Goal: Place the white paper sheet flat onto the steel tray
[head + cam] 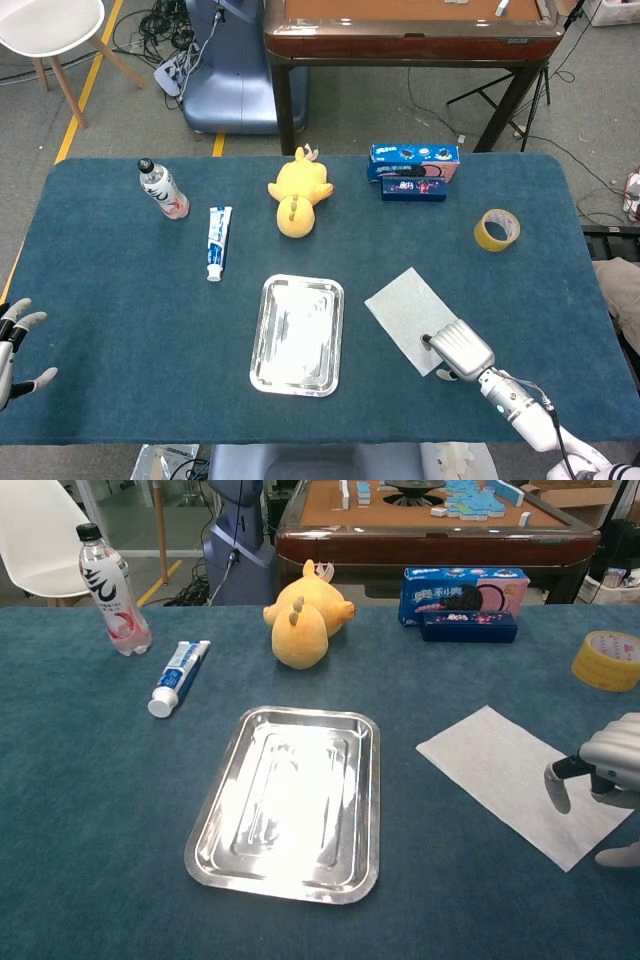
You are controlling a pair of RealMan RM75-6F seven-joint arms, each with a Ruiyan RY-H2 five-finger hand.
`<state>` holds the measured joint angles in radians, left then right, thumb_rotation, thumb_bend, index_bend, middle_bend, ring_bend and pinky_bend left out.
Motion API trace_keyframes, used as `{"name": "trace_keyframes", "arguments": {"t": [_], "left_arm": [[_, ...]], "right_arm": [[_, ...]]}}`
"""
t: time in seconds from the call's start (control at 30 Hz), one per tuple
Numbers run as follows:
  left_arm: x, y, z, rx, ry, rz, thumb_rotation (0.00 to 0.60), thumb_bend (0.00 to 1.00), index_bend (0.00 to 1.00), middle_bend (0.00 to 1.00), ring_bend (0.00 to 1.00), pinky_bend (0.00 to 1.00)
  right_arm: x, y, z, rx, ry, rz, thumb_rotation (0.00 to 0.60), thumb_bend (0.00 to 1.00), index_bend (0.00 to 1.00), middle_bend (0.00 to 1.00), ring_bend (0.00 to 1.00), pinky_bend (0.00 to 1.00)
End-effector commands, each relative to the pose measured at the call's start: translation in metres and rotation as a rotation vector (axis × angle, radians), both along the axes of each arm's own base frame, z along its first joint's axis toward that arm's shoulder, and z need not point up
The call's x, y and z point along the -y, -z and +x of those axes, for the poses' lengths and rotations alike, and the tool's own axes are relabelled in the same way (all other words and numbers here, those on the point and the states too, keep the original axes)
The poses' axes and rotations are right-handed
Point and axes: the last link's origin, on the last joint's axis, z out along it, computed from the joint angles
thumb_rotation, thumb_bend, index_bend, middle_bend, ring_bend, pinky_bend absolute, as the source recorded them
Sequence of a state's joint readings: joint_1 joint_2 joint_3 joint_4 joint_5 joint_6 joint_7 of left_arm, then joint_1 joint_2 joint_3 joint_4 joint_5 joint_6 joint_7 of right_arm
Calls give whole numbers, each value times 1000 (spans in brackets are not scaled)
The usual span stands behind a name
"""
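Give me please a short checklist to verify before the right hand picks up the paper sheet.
1. Steel tray holds nothing: ok.
2. White paper sheet lies flat on the table, right of the tray, apart from it: ok.
3. Right hand is over the sheet's near right corner: ok.
4. Sheet actually gripped: no; a fingertip hangs over it, contact unclear.
5. Left hand is at the table's far left edge, holding nothing: ok.
6. Tape roll stands apart from the sheet: ok.
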<state>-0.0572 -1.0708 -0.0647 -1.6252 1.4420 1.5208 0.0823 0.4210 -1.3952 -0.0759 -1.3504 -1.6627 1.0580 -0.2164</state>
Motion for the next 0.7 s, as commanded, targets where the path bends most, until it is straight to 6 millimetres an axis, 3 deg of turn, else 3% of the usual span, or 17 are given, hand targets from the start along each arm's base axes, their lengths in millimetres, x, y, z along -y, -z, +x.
{"name": "trace_keyframes", "arguments": {"t": [0.03,0.7], "left_arm": [[0,0,0,1,1,1,600,24,256,132,81,358],[1,-4,1,7,2,9,600,23,256,132,81,358]], "right_arm": [[1,2,-1,-2,3,3,600,0,497,1000,1000,1000],[8,16,-3,7,9,-9,600,0,500,1000,1000,1000]]}}
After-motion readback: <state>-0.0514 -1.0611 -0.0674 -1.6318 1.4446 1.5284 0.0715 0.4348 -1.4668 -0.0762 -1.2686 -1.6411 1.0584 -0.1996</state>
